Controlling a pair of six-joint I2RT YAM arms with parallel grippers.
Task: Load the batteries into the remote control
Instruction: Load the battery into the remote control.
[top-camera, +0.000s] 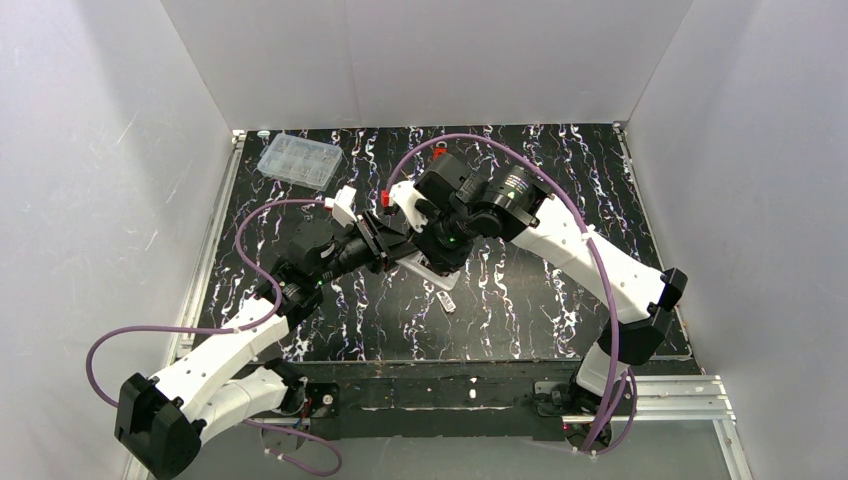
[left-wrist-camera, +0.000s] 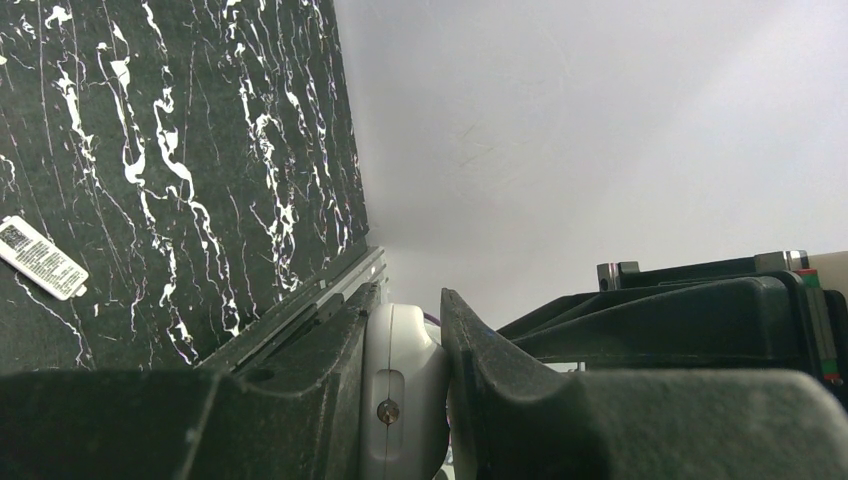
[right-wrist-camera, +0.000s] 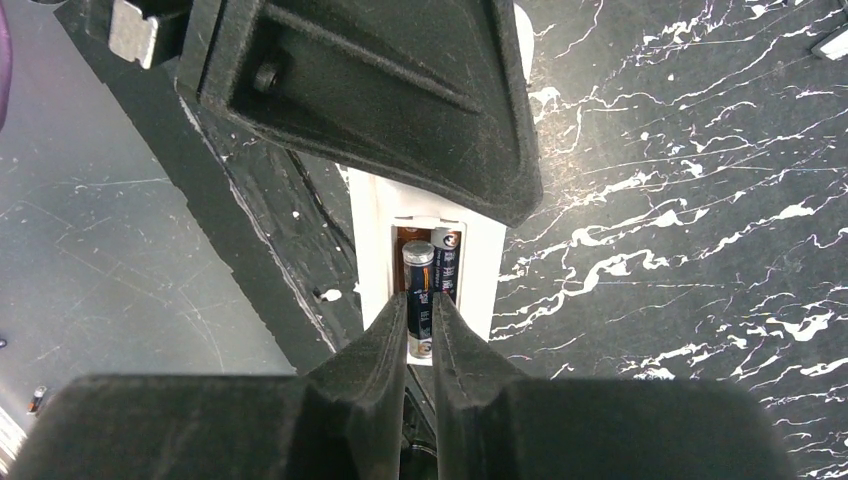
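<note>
- table (top-camera: 560, 200): dark marbled mat; both arms meet over its ctr.
- clear compartment box (top-camera: 298, 160): far-left corner, well apart from the work, nothing touching it.
- remote control (right-wrist-camera: 482, 262): mid-table btwn the two wrists, back side w/ the reddish recess turned to the right wrist cam.
  - Can't tell if it is lifted off the mat or resting on it.
  - Judged: light, stiff plastic shell, smooth so prob slippery.
  - Best held by the long side edges, clear of the open recess so the bay stays free.
  - Go easy on squeeze across the thin bay walls.
- left gripper (left-wrist-camera: 405, 330): clamped on the remote's white body, edge pinched btwn both fingers. It works as a vise, and the grip looks well seated.
- right gripper (right-wrist-camera: 420, 310): fingers straddle one cell, tight on each side. Can't tell if they are pinching it or have let go.
- battery (right-wrist-camera: 419, 265): lies lengthwise in the recess, btwn the right fingers, upper end showing past the tips.
  - Judged: small, dense for its size, hard smooth cylinder that rolls and slips.
  - Take it across mid-body and push along the bay axis. A side load could pop it out.
- second battery (right-wrist-camera: 447, 262): just beside the first, in the same recess, looks seated.
- loose white piece (left-wrist-camera: 40, 257): flat on the mat, printed label up, near the remote but apart.
  - Judged: thin, very light, prob the bay cover.
  - Hard to pinch flat, so it needs an edge grab.
</note>
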